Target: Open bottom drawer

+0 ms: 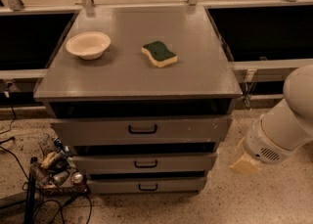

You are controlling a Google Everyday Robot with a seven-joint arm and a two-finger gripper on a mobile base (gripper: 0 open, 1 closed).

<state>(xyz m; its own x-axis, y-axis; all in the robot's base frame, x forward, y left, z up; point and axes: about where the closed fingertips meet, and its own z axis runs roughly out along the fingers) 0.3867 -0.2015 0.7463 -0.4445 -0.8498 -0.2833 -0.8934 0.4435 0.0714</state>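
The bottom drawer is the slimmest grey front of three, at the foot of the grey cabinet. Its small black bar handle faces me, and the front sits in line under the middle drawer. The top drawer is the tallest and widest. My gripper hangs at the right of the cabinet, about level with the middle drawer, on the white arm. It is apart from the drawer fronts and touches nothing.
A cream bowl and a green-and-yellow sponge lie on the cabinet top. Cables and small clutter lie on the speckled floor at the cabinet's lower left. Dark bins flank the cabinet on both sides.
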